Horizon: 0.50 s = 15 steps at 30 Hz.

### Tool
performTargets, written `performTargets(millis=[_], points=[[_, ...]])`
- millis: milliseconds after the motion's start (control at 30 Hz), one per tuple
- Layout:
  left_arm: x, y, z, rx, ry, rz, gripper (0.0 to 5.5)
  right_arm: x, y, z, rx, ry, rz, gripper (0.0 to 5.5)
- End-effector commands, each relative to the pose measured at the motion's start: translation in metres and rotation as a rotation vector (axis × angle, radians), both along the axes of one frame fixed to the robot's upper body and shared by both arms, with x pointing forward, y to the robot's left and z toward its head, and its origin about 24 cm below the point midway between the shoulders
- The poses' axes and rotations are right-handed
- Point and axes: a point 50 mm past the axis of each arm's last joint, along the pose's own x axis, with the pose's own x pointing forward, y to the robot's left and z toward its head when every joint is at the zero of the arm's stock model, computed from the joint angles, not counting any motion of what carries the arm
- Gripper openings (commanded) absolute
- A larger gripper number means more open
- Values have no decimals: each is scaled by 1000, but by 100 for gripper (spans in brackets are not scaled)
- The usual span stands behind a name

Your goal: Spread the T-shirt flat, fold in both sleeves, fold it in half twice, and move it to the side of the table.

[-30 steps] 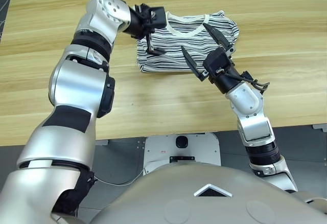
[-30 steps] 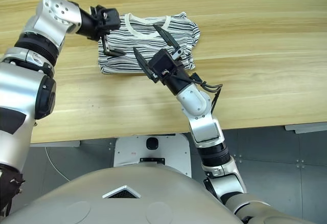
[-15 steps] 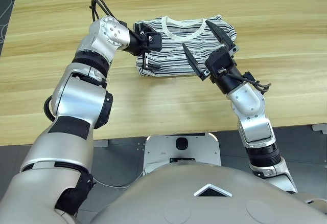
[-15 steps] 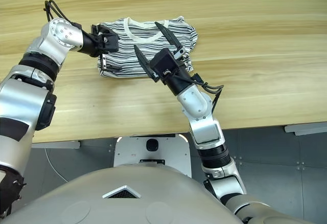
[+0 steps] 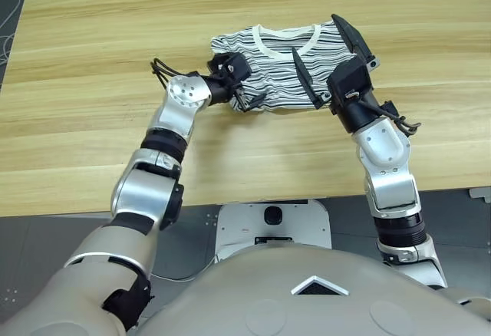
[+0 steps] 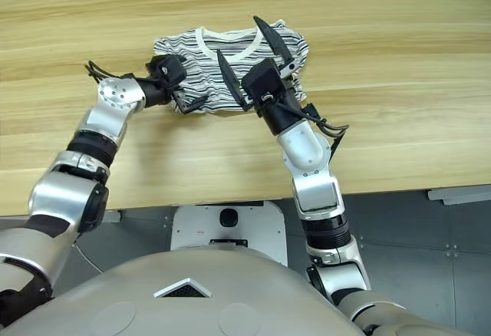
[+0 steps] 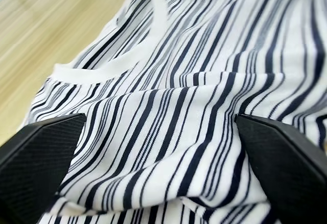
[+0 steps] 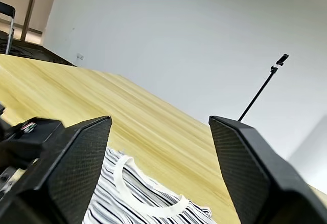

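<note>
Shirt (image 5: 270, 71) folded on worktop (image 5: 115, 29): soft, light, layers slip apart. Left gripper (image 5: 245, 100) apart, shirt corner bulging between fingers. Right gripper (image 5: 314, 34) wide apart, shirt just below. Judgement: pinch all layers at edge.

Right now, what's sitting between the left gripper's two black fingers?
Striped T-shirt cloth, humped up a little, fills the gap between the fingers of the left gripper, which stand wide apart. The left wrist view shows it.
</note>
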Motion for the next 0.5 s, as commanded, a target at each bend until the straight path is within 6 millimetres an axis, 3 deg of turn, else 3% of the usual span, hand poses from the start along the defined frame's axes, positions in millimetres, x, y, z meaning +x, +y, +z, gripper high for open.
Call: performTargets(millis=[33,133,333,500], points=[[-77,-8,-50,113,334,-176,547,12,-10,17,74,-62,-67,353],[-91,-12,-34,107,336,-219,547,17,-18,24,121,-90,-121,353],[-97,-37,-1,26,294,-164,547,22,-29,31,168,-133,-191,353],[-84,-45,17,-8,204,-70,547,24,-30,30,174,-141,-204,353]])
